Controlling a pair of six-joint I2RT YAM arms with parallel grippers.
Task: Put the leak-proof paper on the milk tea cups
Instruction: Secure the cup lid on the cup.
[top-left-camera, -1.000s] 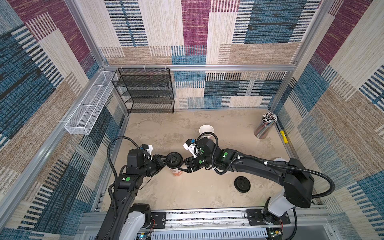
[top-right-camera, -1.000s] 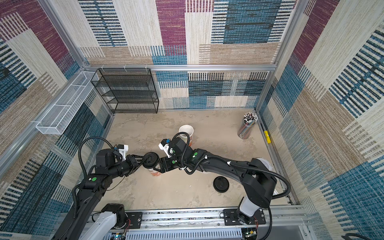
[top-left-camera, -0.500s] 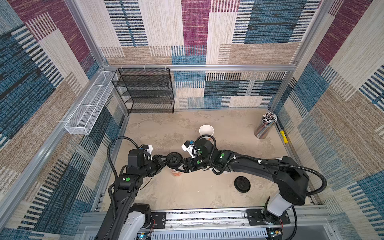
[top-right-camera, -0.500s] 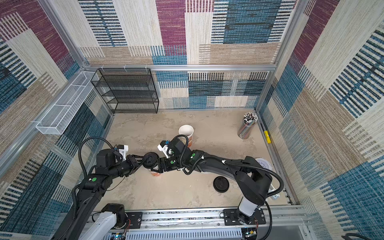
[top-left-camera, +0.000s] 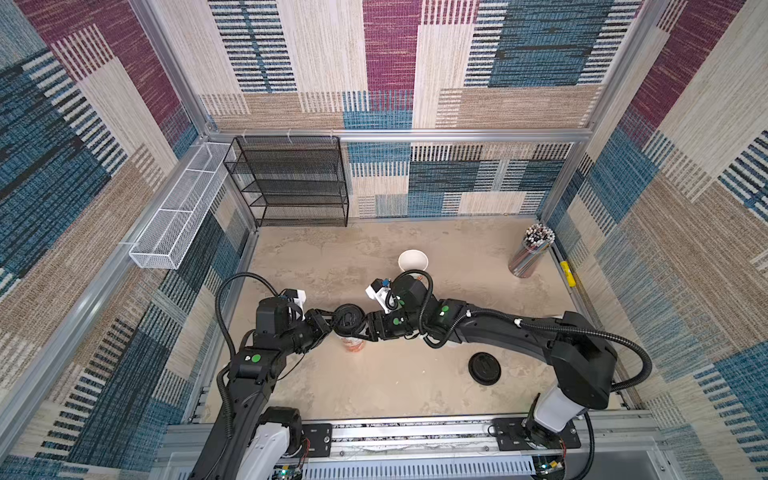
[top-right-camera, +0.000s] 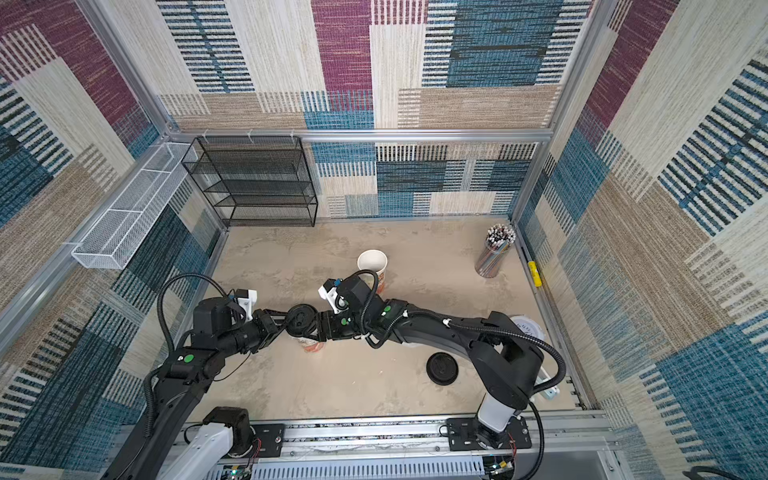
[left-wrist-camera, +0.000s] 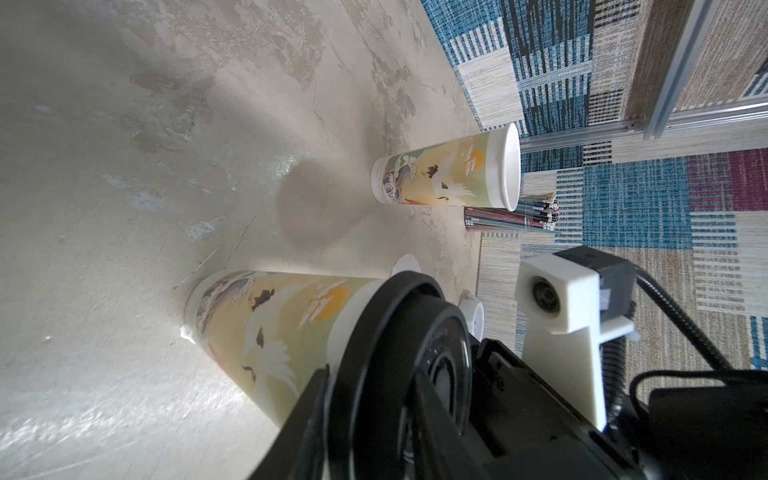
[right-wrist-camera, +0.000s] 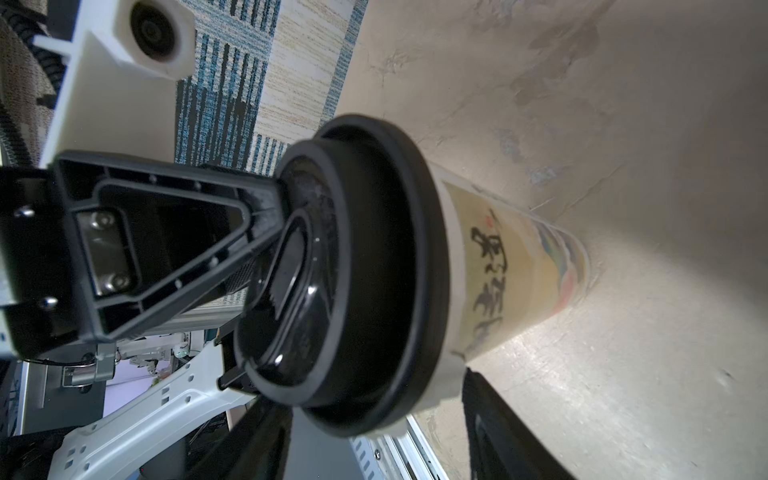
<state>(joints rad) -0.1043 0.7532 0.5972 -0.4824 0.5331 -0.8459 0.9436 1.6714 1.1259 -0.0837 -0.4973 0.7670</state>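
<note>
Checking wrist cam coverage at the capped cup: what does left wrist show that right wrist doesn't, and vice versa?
Left wrist only: the second cup, open and lidless, standing farther off; the straw holder behind it; the right arm's wrist camera.
Right wrist only: the left gripper on top of the black lid; black brush lettering on the lidded cup; the left arm's wrist camera.
Both: the lidded cup, upright, black lid on its mouth.
</note>
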